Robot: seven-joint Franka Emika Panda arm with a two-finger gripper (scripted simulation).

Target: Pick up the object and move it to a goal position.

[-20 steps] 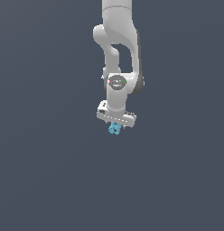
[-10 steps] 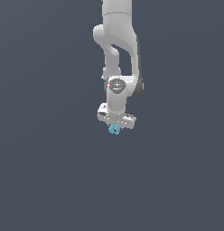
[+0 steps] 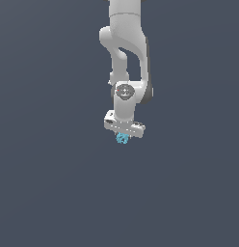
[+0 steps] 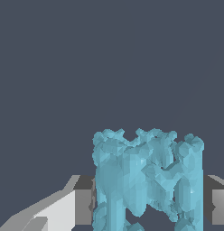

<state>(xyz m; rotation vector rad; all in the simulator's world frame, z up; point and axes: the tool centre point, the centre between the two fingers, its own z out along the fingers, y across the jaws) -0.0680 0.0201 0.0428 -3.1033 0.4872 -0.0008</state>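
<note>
In the exterior view the white gripper (image 3: 123, 136) hangs over plain grey ground with the tiny light-cyan object (image 3: 122, 139) at its tips. Only the wrist view shows the fingers (image 4: 82, 206) pressed against either side of the knobbly, dark-gapped object (image 4: 147, 180).

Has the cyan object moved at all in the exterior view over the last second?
Cannot tell. The cyan object sits under the claw at about the same spot in the picture, and the plain grey background offers no fixed thing to judge against.

Object (image 4: 147, 180) rough, lumpy, matt cyan; tool (image 3: 123, 136) smooth white plastic.
</note>
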